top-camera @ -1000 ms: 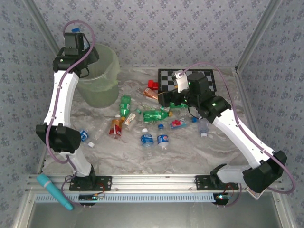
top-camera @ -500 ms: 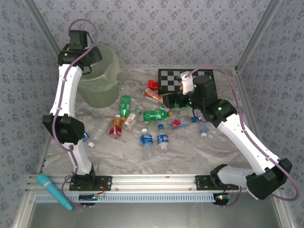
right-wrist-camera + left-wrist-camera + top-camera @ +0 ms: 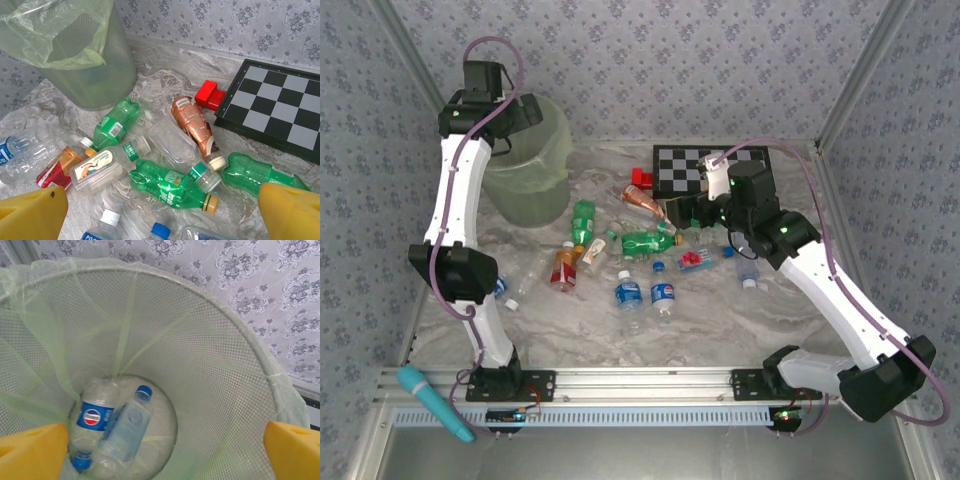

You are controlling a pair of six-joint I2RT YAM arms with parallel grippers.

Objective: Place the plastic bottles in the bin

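Observation:
My left gripper [image 3: 165,452] hangs open over the mouth of the pale-green mesh bin [image 3: 235,365], its yellow fingers [image 3: 30,452] wide apart with nothing between them. Two clear blue-labelled plastic bottles [image 3: 125,425] lie on the bin's bottom. From above, the left gripper [image 3: 510,112] sits at the bin [image 3: 535,190] rim. My right gripper [image 3: 160,215] is open above the scattered plastic bottles. A green one [image 3: 170,185] lies just under it, an orange-brown one [image 3: 192,122] beyond. In the top view the right gripper [image 3: 685,210] hovers beside the green bottle [image 3: 648,241].
A black-and-white checkerboard [image 3: 710,165] lies at the back right with a small red block [image 3: 210,95] against its left edge. Several more bottles [image 3: 630,293] lie mid-table. A teal-handled tool [image 3: 435,400] rests on the front rail. Patterned walls close in three sides.
The left arm stayed nearly still over the bin, and its jaws opened wide. The right arm drew back a little toward the checkerboard, staying open.

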